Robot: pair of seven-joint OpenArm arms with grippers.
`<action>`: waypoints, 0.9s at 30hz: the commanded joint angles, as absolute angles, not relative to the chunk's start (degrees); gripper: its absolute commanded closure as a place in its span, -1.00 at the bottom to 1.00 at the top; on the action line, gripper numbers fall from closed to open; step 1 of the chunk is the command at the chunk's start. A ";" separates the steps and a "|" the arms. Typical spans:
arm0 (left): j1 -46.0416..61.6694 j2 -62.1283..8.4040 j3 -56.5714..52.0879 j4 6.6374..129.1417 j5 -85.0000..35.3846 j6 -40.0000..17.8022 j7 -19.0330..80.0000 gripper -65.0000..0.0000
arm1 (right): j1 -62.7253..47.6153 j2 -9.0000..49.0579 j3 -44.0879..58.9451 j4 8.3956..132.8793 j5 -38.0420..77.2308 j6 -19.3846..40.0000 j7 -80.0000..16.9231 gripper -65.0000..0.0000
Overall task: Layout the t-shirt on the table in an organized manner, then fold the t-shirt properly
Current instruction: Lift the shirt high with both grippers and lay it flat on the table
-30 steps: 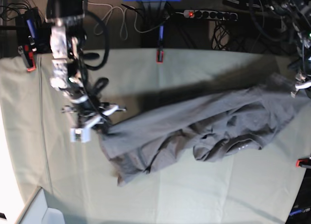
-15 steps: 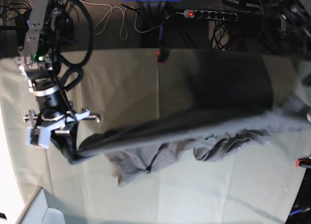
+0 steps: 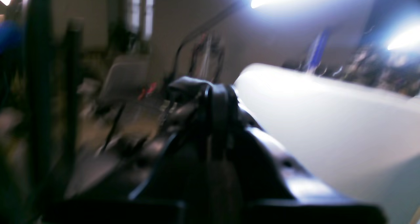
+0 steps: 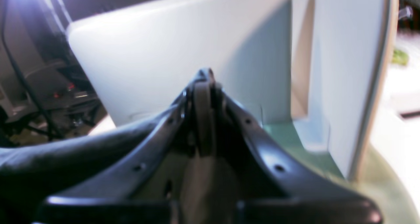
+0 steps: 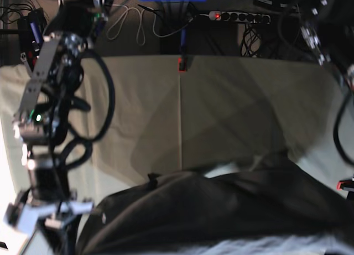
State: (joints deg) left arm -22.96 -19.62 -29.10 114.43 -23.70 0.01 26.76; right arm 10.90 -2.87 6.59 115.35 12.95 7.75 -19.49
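Observation:
The dark grey t-shirt (image 5: 221, 211) hangs off the table as a wide sheet close to the base camera, filling the lower part of that view. My right gripper (image 5: 62, 233) is at the bottom left, by the shirt's left corner. In the right wrist view this gripper (image 4: 205, 82) is shut, with dark t-shirt cloth (image 4: 49, 161) running off to its left. The left wrist view is blurred: my left gripper (image 3: 216, 92) is shut with a dark mass around its fingers, in front of a white upright panel and the dark room. The left gripper itself is outside the base view. The table (image 5: 232, 100) lies bare behind the shirt.
A red clamp (image 5: 181, 64) sits on the table's far edge and another (image 5: 345, 184) at the right edge. A power strip (image 5: 238, 15) and cables lie beyond the far edge. A white upright panel (image 4: 344, 69) stands close to the right gripper.
The shirt, first lying crumpled on the table, has been pulled taut and lifted toward the camera. The right arm has swung to the front left; the left gripper has left the base view.

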 commanded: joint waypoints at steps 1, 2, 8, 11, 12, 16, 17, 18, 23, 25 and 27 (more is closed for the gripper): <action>-26.42 -20.97 -28.09 115.21 -23.43 0.22 24.66 1.00 | 13.76 -3.12 6.64 116.26 13.23 8.04 -17.36 1.00; -28.62 -21.32 -26.86 115.30 -23.43 0.22 24.66 1.00 | 15.34 -3.65 6.73 116.26 13.14 8.04 -17.36 1.00; -37.49 -23.60 -22.55 115.12 -23.43 0.22 24.40 0.99 | 21.85 -3.82 10.51 116.26 13.41 8.04 -17.36 1.00; -38.02 -23.60 -21.93 115.65 -23.43 0.04 24.31 0.99 | 23.43 -3.74 11.30 116.53 13.41 8.04 -17.10 1.00; -38.02 -23.60 -22.20 115.74 -23.43 0.04 24.31 0.99 | 23.87 -3.74 11.56 116.53 13.41 8.04 -17.10 1.00; -35.65 -23.60 -24.75 115.65 -23.43 0.04 24.22 0.99 | 24.31 -3.65 11.56 116.35 13.41 8.04 -17.10 1.00; -34.59 -23.60 -25.71 115.74 -23.52 -0.04 24.22 0.99 | 24.40 -3.65 11.56 116.44 13.41 8.04 -17.10 1.00; -33.98 -23.60 -26.68 115.82 -23.52 -0.04 24.13 0.99 | 24.40 -3.65 11.56 116.44 13.41 8.04 -17.10 1.00; -33.45 -23.60 -29.23 115.74 -23.52 -0.13 24.13 0.99 | 24.48 -3.65 11.30 116.35 13.41 8.04 -17.01 1.00; -33.45 -23.60 -28.79 115.74 -23.52 -0.13 24.13 0.99 | 24.40 -3.82 11.21 116.26 13.41 8.04 -17.01 1.00; -33.45 -23.34 -27.65 115.30 -23.52 -0.13 24.13 0.99 | 24.40 -3.82 11.21 116.09 13.41 8.04 -17.01 1.00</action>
State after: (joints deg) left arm -31.92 -22.70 -27.57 114.96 -23.42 0.01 25.50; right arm 22.85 -3.81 11.35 115.48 12.91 7.73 -18.76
